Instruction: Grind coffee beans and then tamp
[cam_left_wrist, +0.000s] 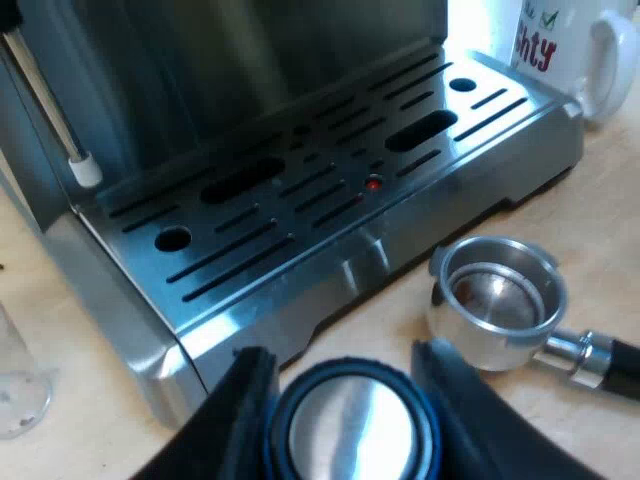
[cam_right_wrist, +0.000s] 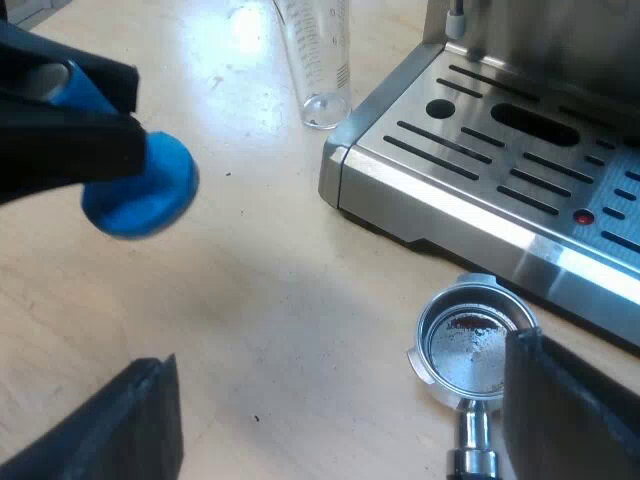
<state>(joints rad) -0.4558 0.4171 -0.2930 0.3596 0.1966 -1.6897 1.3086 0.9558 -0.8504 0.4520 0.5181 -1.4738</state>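
Two black fingers of our left gripper (cam_left_wrist: 345, 370) are clenching the blue tamper (cam_left_wrist: 355, 425) over the bench (cam_right_wrist: 250, 300). Our right gripper (cam_right_wrist: 340, 380) is hanging released, fingers spread wide, near the metal holder (cam_right_wrist: 475, 340), which is lying on the bench just beside the espresso machine (cam_left_wrist: 330, 190), at its drip tray's edge. Farther off, a measuring glass (cam_right_wrist: 318, 60) and a mug (cam_left_wrist: 575, 50) are standing by its corners.

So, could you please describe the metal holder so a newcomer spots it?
Find the slotted steel drip tray. On the wooden table beside its edge lies the metal holder, loose. Unlike the blue tamper, it is an open steel cup with coffee traces inside.
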